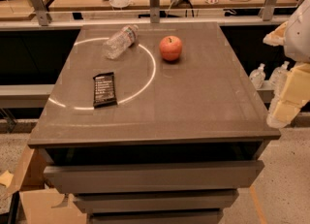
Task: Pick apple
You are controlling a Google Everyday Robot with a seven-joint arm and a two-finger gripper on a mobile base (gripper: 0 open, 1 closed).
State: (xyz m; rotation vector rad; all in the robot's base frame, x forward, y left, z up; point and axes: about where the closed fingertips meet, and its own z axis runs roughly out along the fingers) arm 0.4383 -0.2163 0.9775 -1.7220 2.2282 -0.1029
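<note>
The apple point(170, 48) is round and red-orange with a short dark stem. It stands upright on the grey table top point(193, 102), right of centre towards the back. My gripper point(285, 103) is at the right edge of the view, pale and blocky, beside the table's right edge and well to the right of the apple. It touches nothing on the table.
A clear plastic bottle point(119, 41) lies on its side left of the apple. A black snack bar point(104, 89) lies front left. A bright ring of light crosses the table. Drawers sit below, a cluttered desk behind a rail, and small bottles point(257, 75) at the right.
</note>
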